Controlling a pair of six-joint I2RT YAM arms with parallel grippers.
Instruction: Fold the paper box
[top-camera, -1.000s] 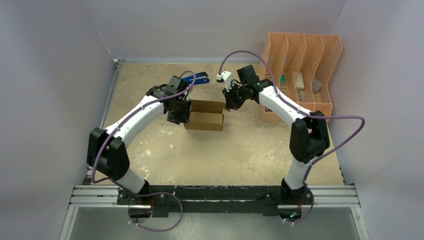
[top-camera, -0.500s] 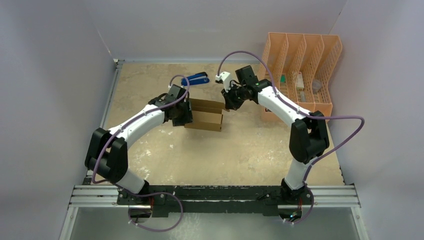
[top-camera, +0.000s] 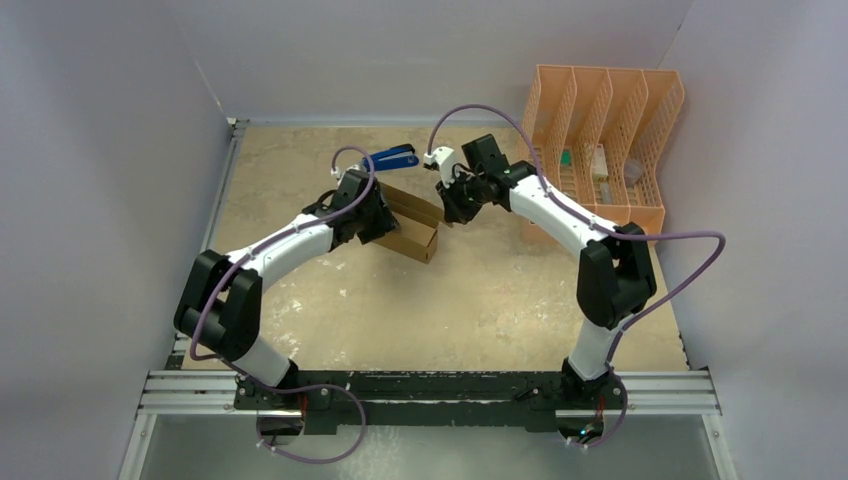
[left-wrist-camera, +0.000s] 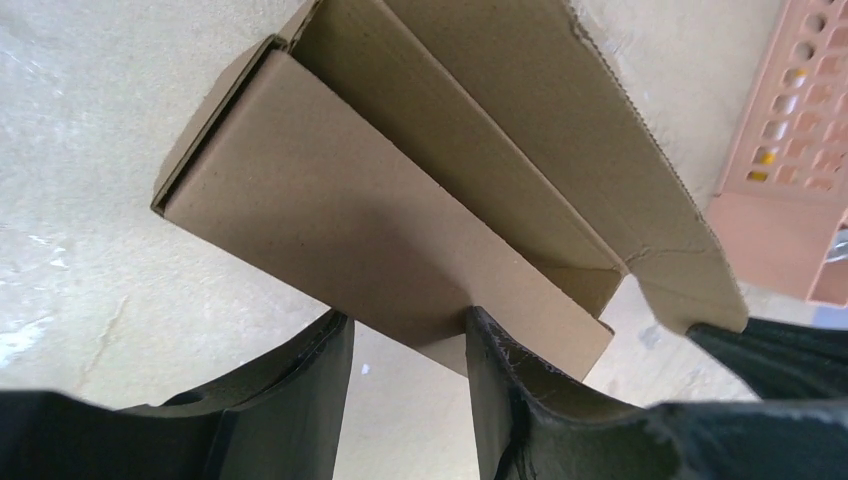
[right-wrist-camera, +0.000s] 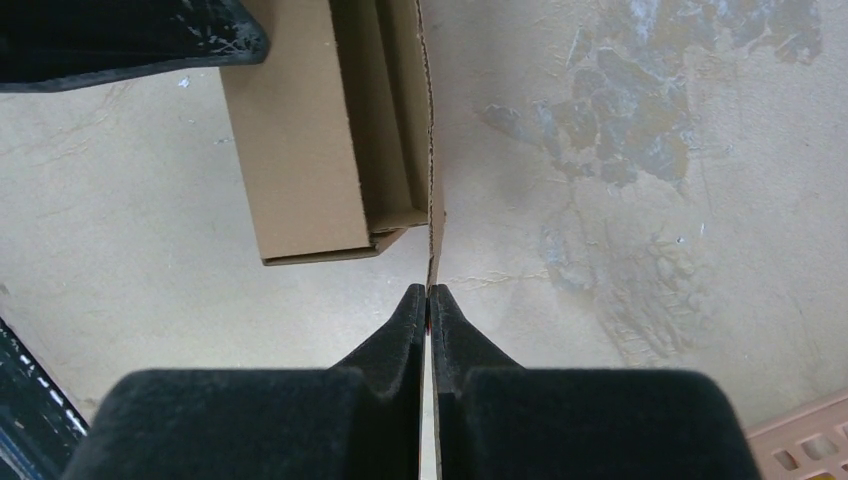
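The brown paper box (top-camera: 412, 236) lies open and skewed at the table's middle. My left gripper (top-camera: 374, 216) is at its left end. In the left wrist view the box (left-wrist-camera: 370, 210) sits right above my open gripper (left-wrist-camera: 405, 335), with both fingertips against its long side wall and the table showing between them. My right gripper (top-camera: 447, 204) is at the box's right end. In the right wrist view it (right-wrist-camera: 429, 296) is shut on the edge of the box's upright lid flap (right-wrist-camera: 433, 150).
A peach-orange mesh file organizer (top-camera: 600, 140) holding small items stands at the back right, close to the right arm. A blue tool (top-camera: 393, 158) lies behind the box. Grey walls enclose the table on three sides.
The box has turned from lying straight across to a diagonal, its left end swung farther back. My left gripper moved farther back with it. My right gripper shifted slightly left, still holding the flap.
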